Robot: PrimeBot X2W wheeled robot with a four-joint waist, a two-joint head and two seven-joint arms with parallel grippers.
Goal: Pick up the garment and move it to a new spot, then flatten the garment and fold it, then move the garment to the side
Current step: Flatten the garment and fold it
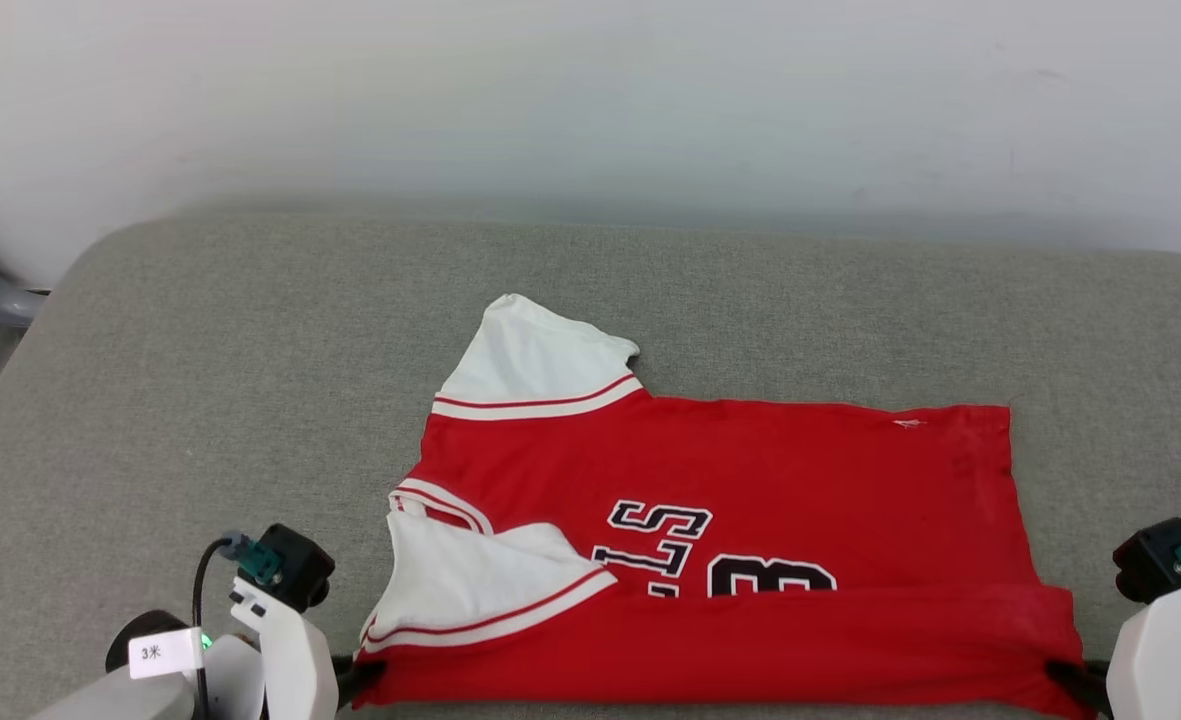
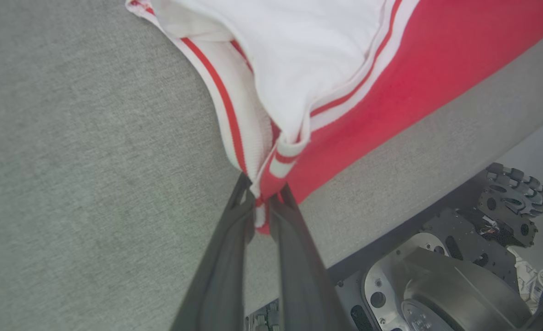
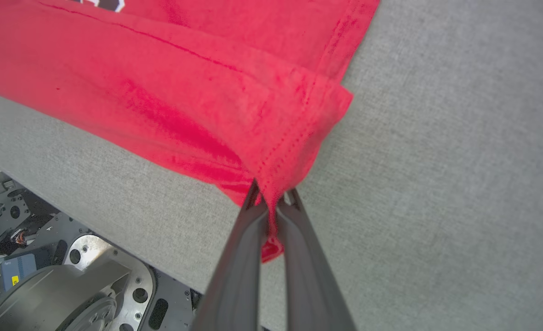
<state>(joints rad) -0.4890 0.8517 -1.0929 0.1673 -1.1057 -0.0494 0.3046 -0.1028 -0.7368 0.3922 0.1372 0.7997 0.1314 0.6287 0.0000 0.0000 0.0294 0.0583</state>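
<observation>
Garment (image 1: 750,470): near fold covering "S", "8" print (image 1: 660,530) (partly); left gripper (image 2: 262,195), right gripper (image 3: 273,197) clamping its 7 and 5 o'clock corners; grey cushion (image 1: 200,350) stretching bare toward 12.

- The black letters and numbers (image 1: 665,545) on the garment (image 1: 750,460) are half covered: a folded-up red band (image 1: 750,640) hides their lower part.
- In the head view, the left gripper (image 1: 355,682) sits mostly behind its pale forearm (image 1: 290,650), and the bottom edge cuts off the right gripper (image 1: 1070,682).
- A small white mark (image 1: 907,424) near the garment's far edge is too small to read.
</observation>
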